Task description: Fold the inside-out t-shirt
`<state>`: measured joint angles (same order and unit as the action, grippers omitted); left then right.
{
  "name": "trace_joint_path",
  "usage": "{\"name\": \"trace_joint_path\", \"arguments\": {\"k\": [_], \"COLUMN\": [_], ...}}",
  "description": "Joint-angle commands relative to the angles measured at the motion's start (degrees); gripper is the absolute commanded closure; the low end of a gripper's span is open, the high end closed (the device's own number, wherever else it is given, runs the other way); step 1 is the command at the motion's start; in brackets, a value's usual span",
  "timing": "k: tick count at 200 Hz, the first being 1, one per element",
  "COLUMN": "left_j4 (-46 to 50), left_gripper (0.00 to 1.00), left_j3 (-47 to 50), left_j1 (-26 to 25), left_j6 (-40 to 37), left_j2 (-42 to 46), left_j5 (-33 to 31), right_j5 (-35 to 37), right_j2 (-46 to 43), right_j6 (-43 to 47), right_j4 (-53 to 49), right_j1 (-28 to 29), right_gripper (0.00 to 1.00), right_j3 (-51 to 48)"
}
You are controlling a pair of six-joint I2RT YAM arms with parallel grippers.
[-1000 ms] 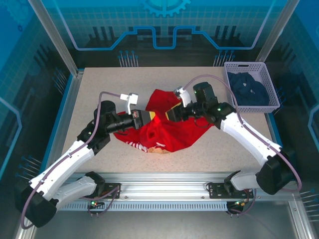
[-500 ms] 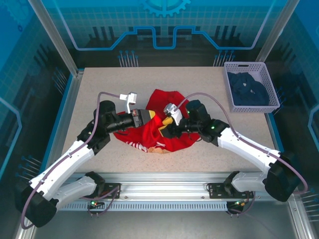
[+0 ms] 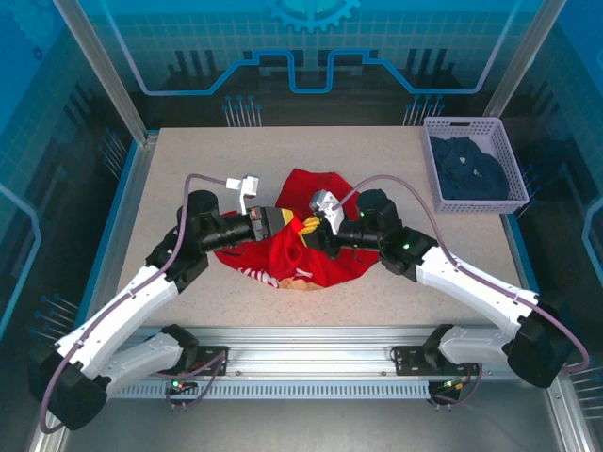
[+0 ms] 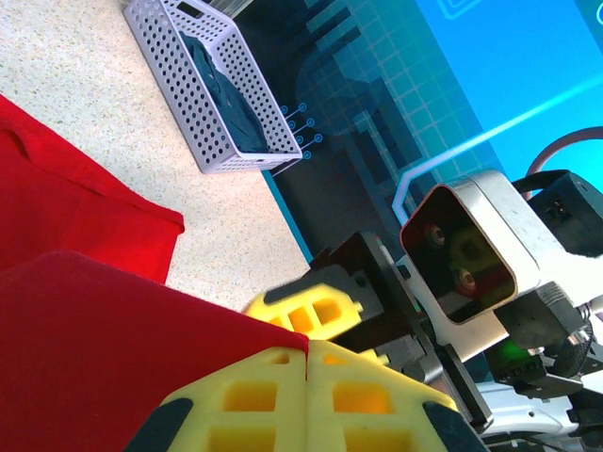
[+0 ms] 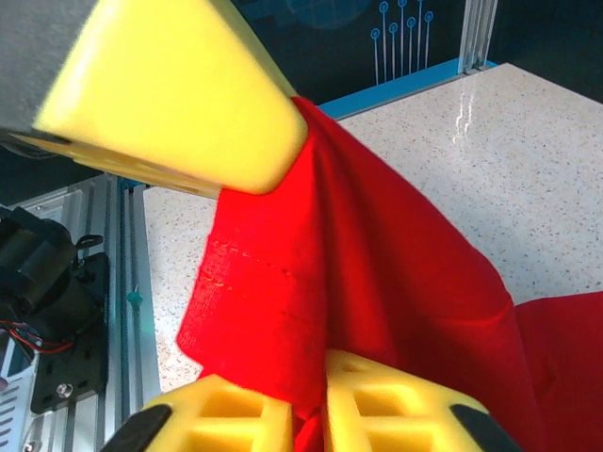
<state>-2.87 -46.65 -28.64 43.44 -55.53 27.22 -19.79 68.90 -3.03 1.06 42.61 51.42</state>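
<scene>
The inside-out t-shirt (image 3: 325,252) is a crumpled bright red heap at the table's middle. A strip of tan print and white lettering (image 3: 283,279) peeks out at its near edge. My left gripper (image 3: 285,224) holds a raised red fold, its yellow fingers pressed together on the cloth's edge (image 4: 308,350). My right gripper (image 3: 309,227) faces it at very close range. Its fingers are closing on a hanging hem of the same fold (image 5: 318,372). The left gripper's yellow finger (image 5: 170,94) sits just above that hem, and the shirt (image 5: 396,273) drapes between the two.
A white perforated basket (image 3: 462,121) at the back right holds a dark navy garment (image 3: 468,169); its wall (image 4: 188,122) also appears in the left wrist view. Bare speckled tabletop (image 3: 188,160) surrounds the shirt. An aluminium rail (image 3: 311,341) runs along the near edge.
My right gripper has swung left across the shirt to meet the left gripper and is closing on the red cloth. The left arm has held still.
</scene>
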Motion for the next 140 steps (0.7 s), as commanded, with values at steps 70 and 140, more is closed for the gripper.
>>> {"name": "trace_joint_path", "arguments": {"k": [70, 140], "left_j4": [11.4, 14.6], "left_gripper": [0.61, 0.48], "left_j3": [0.0, 2.5], "left_j1": [-0.4, -8.5], "left_j6": [-14.6, -23.8], "left_j2": [3.9, 5.3], "left_j5": [-18.3, -18.2], "right_j5": [-13.7, -16.4], "right_j2": [3.6, 5.2], "right_j6": [-18.0, -20.3], "right_j4": [-11.2, -10.9], "right_j1": [-4.8, -7.9], "right_gripper": [1.00, 1.00], "right_j3": [12.3, 14.0]}}
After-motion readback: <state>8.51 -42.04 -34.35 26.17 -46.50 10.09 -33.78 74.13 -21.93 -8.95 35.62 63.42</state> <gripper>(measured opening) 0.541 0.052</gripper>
